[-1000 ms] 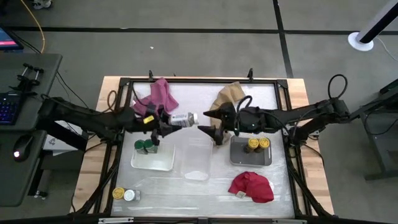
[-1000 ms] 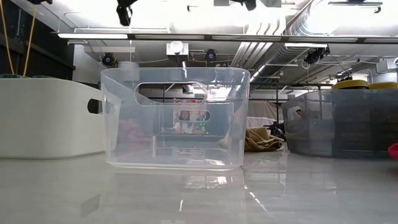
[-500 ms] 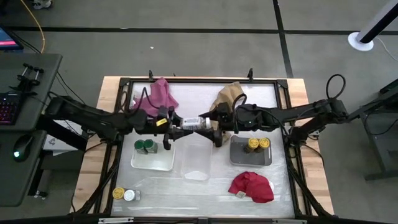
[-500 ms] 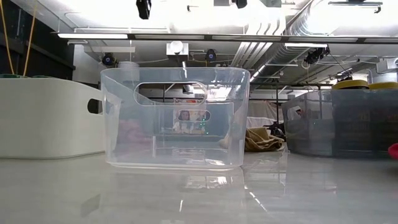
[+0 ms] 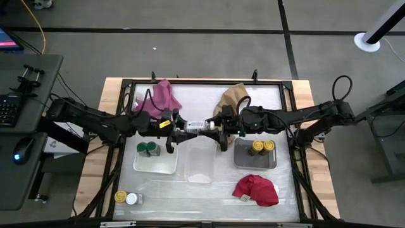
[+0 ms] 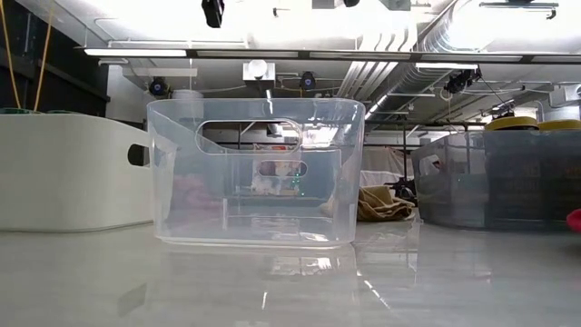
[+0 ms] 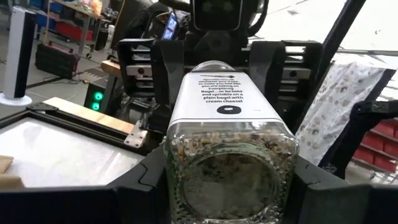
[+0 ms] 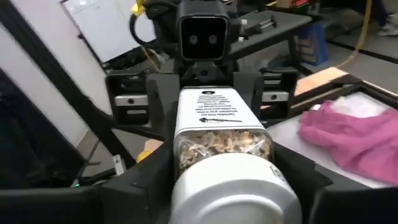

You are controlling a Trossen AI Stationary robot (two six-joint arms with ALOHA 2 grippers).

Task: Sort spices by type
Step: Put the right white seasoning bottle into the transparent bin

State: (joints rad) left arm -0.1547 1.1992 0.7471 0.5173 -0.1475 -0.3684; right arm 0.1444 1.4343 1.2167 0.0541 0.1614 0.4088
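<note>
A clear spice jar [image 5: 195,126] with a white lid and a white label is held level in the air above the far end of the clear tray [image 5: 200,166]. My left gripper [image 5: 180,128] is shut on its base end. My right gripper [image 5: 212,128] faces it from the right, closing on the lid end. In the left wrist view the jar's glass base [image 7: 227,168] faces the camera. In the right wrist view its lid [image 8: 233,186] does. Two green-lidded jars [image 5: 150,149] stand in the white tray. Two yellow-lidded jars [image 5: 262,146] stand in the grey tray. My left gripper pinches the jar's base end [image 7: 186,180] between its two fingers, coming level from the table's left and lying along the jar. The jar is lifted clear and lies level. My right gripper has its fingers [image 8: 143,180] at both sides of the lid end [image 8: 186,186], coming level from the table's right, along the jar.
A yellow-lidded jar [image 5: 120,197] and a white-lidded jar [image 5: 131,198] stand at the table's near left corner. A pink cloth [image 5: 161,97] and a tan cloth [image 5: 233,96] lie at the far side. A red cloth [image 5: 256,190] lies near right.
My left gripper has carried the jar toward the table's right, and the jar has gone from slanted to level. My right gripper has stayed nearly in place and partly closed around the lid end.
</note>
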